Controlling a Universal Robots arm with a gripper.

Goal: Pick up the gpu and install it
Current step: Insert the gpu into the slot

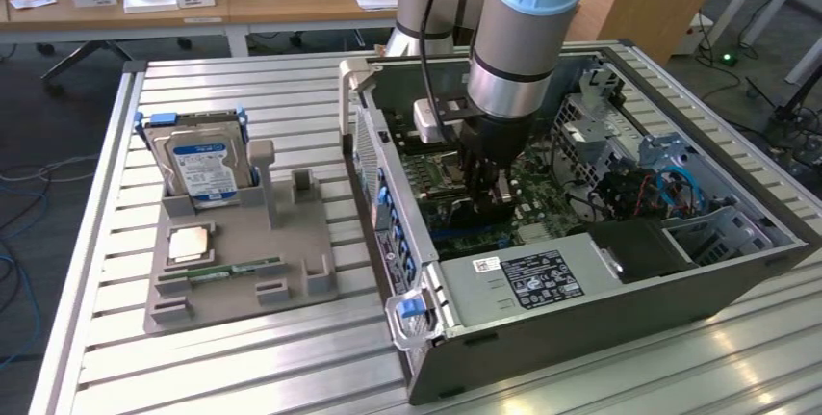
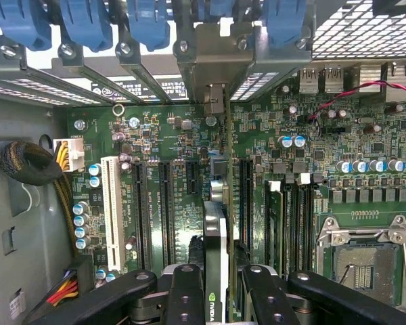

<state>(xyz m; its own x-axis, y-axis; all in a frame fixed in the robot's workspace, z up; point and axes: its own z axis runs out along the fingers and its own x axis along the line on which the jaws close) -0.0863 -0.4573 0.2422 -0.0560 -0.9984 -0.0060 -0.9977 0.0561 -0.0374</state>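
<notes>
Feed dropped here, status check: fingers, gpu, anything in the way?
Fingers shut on gpu, inside case. Card edge-on above motherboard. Nothing blocking seen.

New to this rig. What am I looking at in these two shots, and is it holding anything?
A robot arm reaches into an open computer case lying on a slatted table. One picture is from a camera off the arm, the other from its wrist, looking along the pincer at the motherboard. The pincer grips the gpu, seen edge-on over the slots. Beside the case, a grey holder carries a hard drive, a square chip and a memory stick.
</notes>
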